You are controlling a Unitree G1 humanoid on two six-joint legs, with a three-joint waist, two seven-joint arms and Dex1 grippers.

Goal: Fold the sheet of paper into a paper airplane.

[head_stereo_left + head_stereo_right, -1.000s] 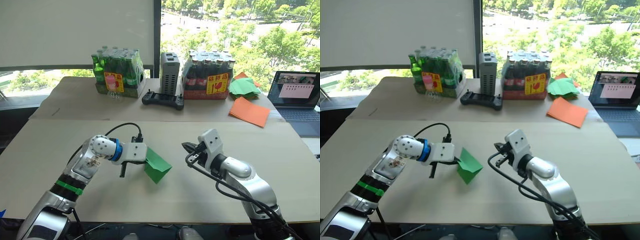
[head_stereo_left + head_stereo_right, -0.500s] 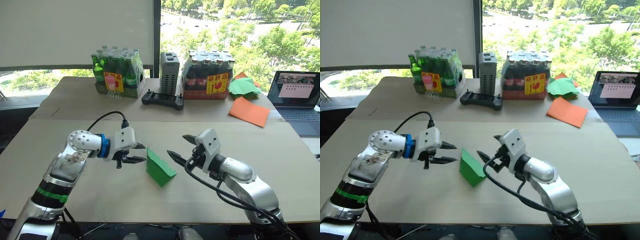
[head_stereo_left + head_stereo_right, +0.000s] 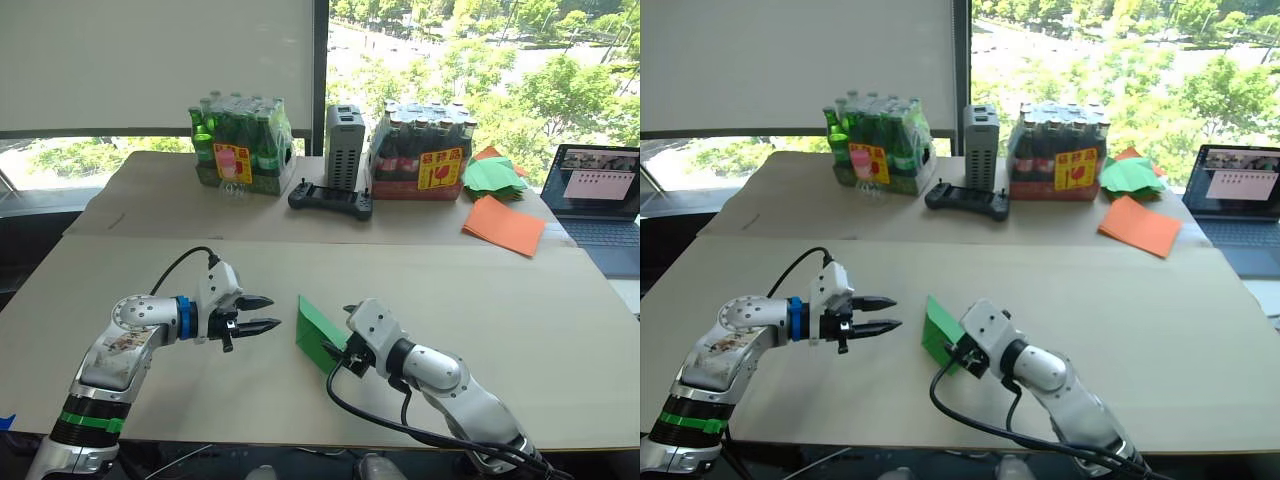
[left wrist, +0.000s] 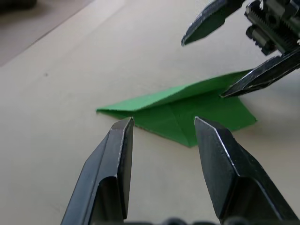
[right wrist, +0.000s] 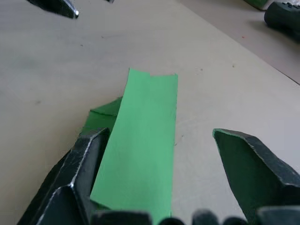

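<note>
Folded sheet of paper point(image 3: 318, 332) lying free on the table point(image 3: 560, 330), between both grippers.

Right gripper point(image 5: 159, 176) wide open, straddling its near edge, gripping nothing; left gripper point(image 3: 272, 313) open, empty, just beside. Likely light, floppy, slippery: best pinched along the stiffer creased edge.

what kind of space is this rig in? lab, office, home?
Probably an office or lab set up for recording, on an upper floor. A big window looks down on treetops, shrink-wrapped bottle packs stand on paper-covered tables, and an open laptop sits at the edge.
</note>
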